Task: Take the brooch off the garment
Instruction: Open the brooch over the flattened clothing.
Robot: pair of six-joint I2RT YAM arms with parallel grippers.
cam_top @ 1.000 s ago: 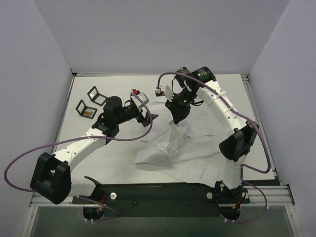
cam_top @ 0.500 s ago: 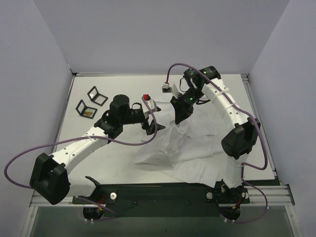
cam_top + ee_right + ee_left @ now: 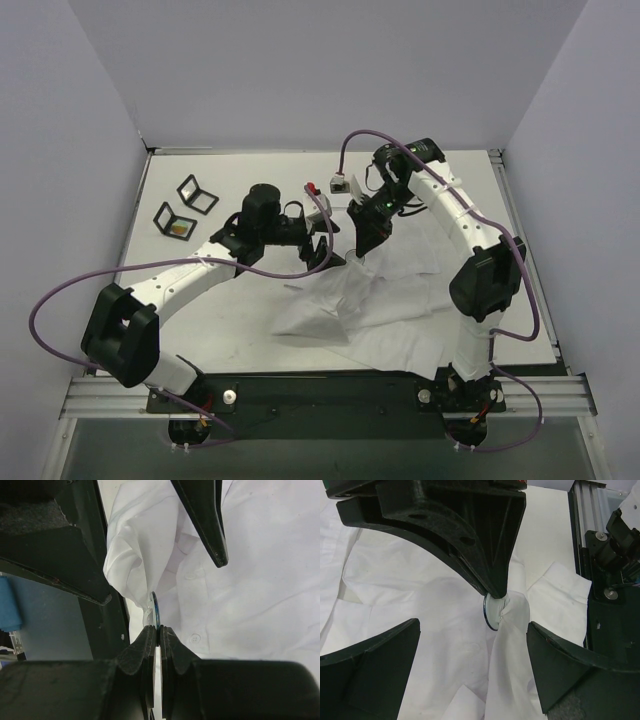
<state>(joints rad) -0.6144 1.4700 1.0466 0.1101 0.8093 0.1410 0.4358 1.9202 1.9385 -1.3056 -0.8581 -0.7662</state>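
The white garment [image 3: 385, 300] lies crumpled on the table's right half. A peak of its fabric is pulled up to a small round brooch with a dark blue rim [image 3: 156, 611], also seen in the left wrist view [image 3: 492, 612]. My right gripper [image 3: 158, 630] is shut on the brooch's edge and holds it above the table; it also shows in the top view [image 3: 360, 243]. My left gripper [image 3: 473, 626] is open just left of it [image 3: 325, 252], its jaws either side of the raised fabric [image 3: 512, 645] under the brooch, not touching it.
Two small black-framed open cases [image 3: 197, 192] [image 3: 175, 220] lie at the back left of the white table [image 3: 220, 310]. Grey walls enclose three sides. A metal rail [image 3: 300, 395] runs along the near edge.
My left arm has swung right, bringing its open gripper up to the lifted fabric. My right gripper has stayed nearly still, holding the brooch.
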